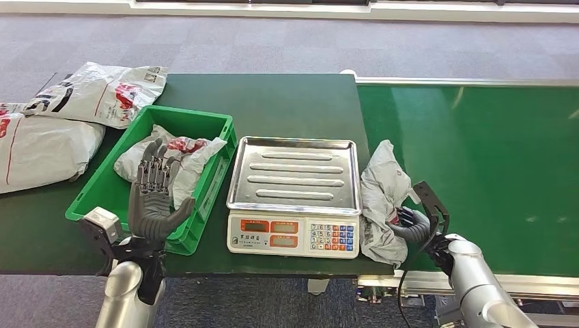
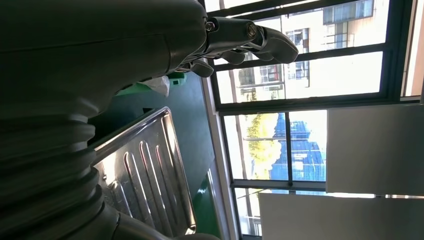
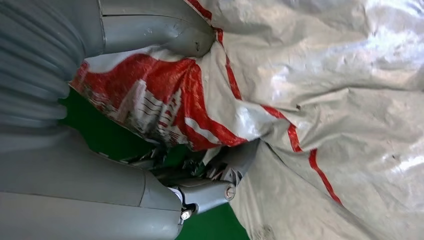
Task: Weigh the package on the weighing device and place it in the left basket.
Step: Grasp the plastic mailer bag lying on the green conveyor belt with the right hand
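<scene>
A crumpled grey package with red print (image 1: 381, 198) lies on the green surface just right of the scale (image 1: 293, 242). My right hand (image 1: 412, 224) grips its near right edge. In the right wrist view the thumb (image 3: 165, 30) and the darker fingers (image 3: 220, 167) pinch a fold of the package (image 3: 325, 100) between them. The scale's steel tray (image 1: 295, 174) is bare. My left hand (image 1: 153, 198) stands upright with fingers spread, holding nothing, over the near part of the green basket (image 1: 102, 198). The left wrist view has the left hand (image 2: 100, 60) to the left of the tray (image 2: 145, 175).
Another grey package (image 1: 174, 157) lies inside the green basket. Two more packages (image 1: 95, 92) (image 1: 41, 147) lie on the table at the far left. A green conveyor belt (image 1: 478, 150) stretches to the right of the scale.
</scene>
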You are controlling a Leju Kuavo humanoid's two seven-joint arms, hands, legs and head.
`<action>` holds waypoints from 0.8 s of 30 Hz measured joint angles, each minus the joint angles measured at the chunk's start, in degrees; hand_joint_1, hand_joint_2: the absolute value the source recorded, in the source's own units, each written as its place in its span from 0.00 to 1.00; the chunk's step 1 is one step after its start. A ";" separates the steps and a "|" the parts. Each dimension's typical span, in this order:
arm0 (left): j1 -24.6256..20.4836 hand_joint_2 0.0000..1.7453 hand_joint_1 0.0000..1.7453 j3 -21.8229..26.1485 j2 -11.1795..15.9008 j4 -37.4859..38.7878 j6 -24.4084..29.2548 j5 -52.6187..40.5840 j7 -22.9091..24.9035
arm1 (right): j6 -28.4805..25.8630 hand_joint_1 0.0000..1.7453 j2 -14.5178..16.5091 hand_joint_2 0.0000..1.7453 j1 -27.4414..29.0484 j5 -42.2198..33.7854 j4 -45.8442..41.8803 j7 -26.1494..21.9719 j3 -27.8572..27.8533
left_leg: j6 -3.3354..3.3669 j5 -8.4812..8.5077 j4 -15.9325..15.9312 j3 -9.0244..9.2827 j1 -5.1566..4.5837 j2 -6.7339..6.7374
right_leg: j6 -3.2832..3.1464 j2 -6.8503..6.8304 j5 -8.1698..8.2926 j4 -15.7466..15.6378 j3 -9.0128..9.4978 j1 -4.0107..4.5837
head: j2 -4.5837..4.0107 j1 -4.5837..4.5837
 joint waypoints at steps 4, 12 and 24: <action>0.00 1.00 0.00 0.00 0.00 0.00 0.00 0.00 0.00 | -0.08 1.00 -0.02 1.00 -0.02 -0.18 0.01 0.19 0.00 | -0.03 -0.02 0.00 0.00 0.01 0.02 | 0.00 0.04 0.00 0.00 -0.01 0.01 | 0.00 0.00; 0.55 1.00 0.00 0.00 0.00 -0.61 0.22 -0.18 0.26 | -3.47 1.00 0.02 1.00 0.16 -3.35 -0.19 -2.79 -0.19 | -0.03 -0.02 0.00 -0.05 0.01 0.05 | 0.00 0.06 0.00 0.01 -0.04 0.00 | 0.00 0.00; 2.96 1.00 0.00 0.02 0.00 -2.76 2.11 -0.28 -0.33 | -18.95 1.00 0.56 1.00 2.94 -18.22 -15.83 -19.31 -7.69 | 0.05 0.02 0.00 -0.15 -0.05 -0.26 | 0.03 -0.22 -0.01 -0.01 -0.02 -0.20 | -0.01 0.00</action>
